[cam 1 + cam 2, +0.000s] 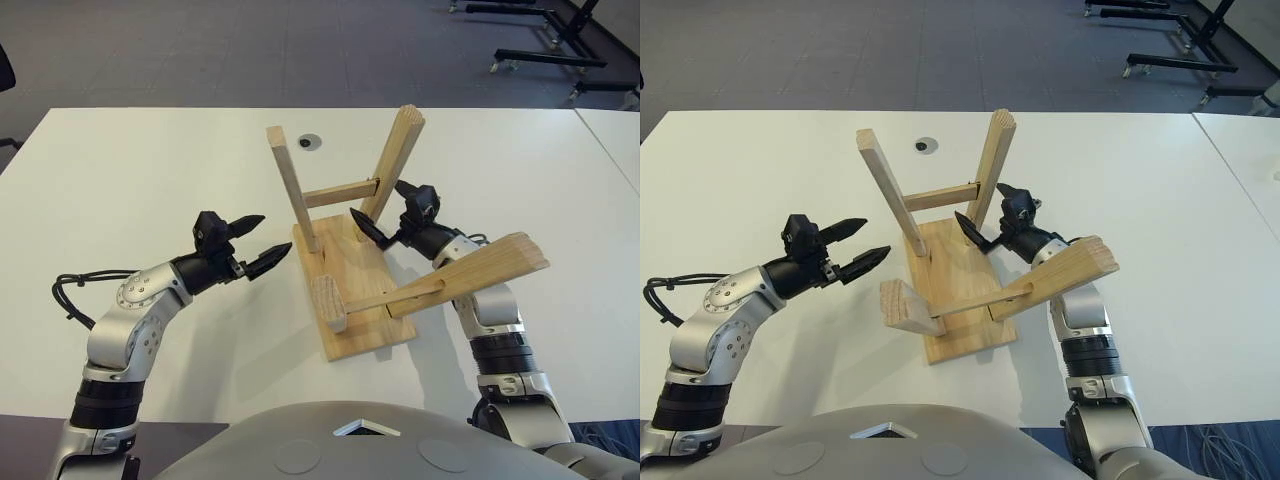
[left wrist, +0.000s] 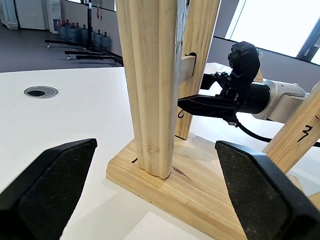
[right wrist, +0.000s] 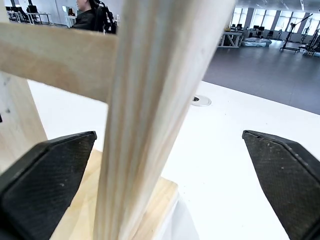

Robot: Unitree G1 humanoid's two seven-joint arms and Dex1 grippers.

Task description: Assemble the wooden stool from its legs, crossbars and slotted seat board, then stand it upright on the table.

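Observation:
The slotted seat board [image 1: 362, 305] lies flat on the white table. Two legs [image 1: 292, 185] [image 1: 396, 160] stand in its far end, joined by a crossbar [image 1: 340, 193]. A second pair leans low over the near end: a long leg [image 1: 480, 268], a short-looking leg end [image 1: 328, 303] and their crossbar [image 1: 385, 297]. My right gripper [image 1: 375, 198] is open, with its fingers on either side of the far right leg [image 3: 150, 125] near its foot. To the left of the board my left gripper [image 1: 272, 236] hangs open and holds nothing, facing the far left leg [image 2: 150, 85].
A round cable grommet [image 1: 309, 142] is set in the table behind the stool. A second table [image 1: 618, 140] adjoins on the right. Black wheeled frames [image 1: 548, 55] stand on the floor beyond. Bare table lies to the left and the right of the board.

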